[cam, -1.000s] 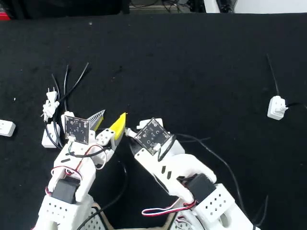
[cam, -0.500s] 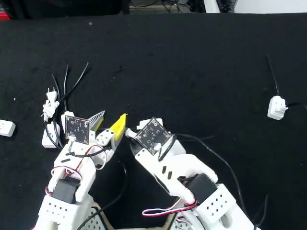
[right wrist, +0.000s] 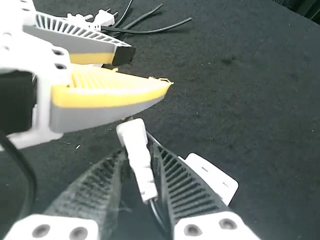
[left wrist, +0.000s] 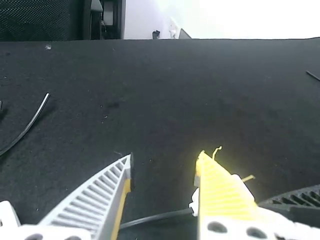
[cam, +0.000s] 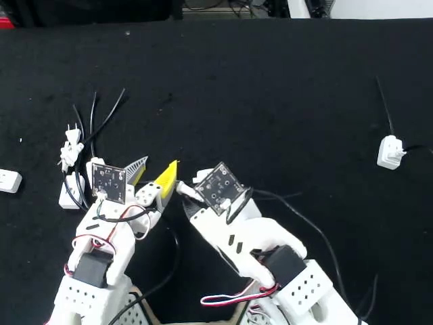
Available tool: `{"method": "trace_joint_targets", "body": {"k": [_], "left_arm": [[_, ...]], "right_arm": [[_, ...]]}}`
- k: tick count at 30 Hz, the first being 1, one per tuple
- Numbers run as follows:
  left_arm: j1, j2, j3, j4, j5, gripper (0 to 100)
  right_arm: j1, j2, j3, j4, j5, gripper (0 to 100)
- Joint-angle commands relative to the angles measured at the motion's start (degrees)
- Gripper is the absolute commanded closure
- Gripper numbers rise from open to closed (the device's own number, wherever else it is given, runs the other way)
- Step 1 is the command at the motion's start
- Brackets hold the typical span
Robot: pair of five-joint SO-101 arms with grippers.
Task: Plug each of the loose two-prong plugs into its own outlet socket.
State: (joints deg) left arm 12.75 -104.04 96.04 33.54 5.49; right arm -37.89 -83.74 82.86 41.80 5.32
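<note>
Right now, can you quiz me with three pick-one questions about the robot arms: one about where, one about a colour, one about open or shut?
1. Where is the white plug?
A) in a socket
B) held in the right gripper
C) lying alone at the table's far edge

2. What colour is the table?
A) black
B) green
C) white

3. How is the left gripper?
A) shut on a cable
B) shut on a plug
C) open

Answers: 1 B, the right wrist view shows it pinched there. 2 A, the high view shows a black surface all across. 3 C, its fingertips stand wide apart.
</note>
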Motion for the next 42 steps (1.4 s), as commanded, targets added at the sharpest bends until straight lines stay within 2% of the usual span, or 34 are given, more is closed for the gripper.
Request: {"method": "trace_joint_targets", "body": {"k": [1, 9, 14, 19, 31, 34, 36, 42], "left_arm": [[1.1, 0.4, 1.3, 0.5, -0.6, 79], [1.1, 0.4, 1.3, 0.5, -0.6, 79], [3.8, 3.5, 1.5, -0.6, -0.7, 79], [2.2, 7.1, 1.6, -4.7, -0.6, 79], [1.6, 7.6, 0.9, -4.9, -0.5, 79], [-1.3, 7.6, -1.1, -4.9, -0.2, 79], [-5.1, 7.6, -2.7, -4.9, 2.7, 79], [-12.5, 7.6, -5.1, -4.9, 7.5, 79]], "right_arm": [[1.8, -2.4, -3.7, -2.4, -1.1, 98.8], [2.0, -2.4, -4.1, -2.5, -1.1, 98.8], [2.0, -2.4, -4.2, -2.5, -1.1, 98.8], [2.0, -2.0, -3.6, -2.2, -1.1, 98.8], [2.6, -1.8, -0.8, -3.3, -0.7, 98.8], [6.6, -1.7, -0.7, -3.1, -0.7, 98.8], [9.1, -1.7, 0.3, -3.1, -0.6, 98.8], [11.4, -1.6, 3.0, -2.8, 2.5, 98.8]]}}
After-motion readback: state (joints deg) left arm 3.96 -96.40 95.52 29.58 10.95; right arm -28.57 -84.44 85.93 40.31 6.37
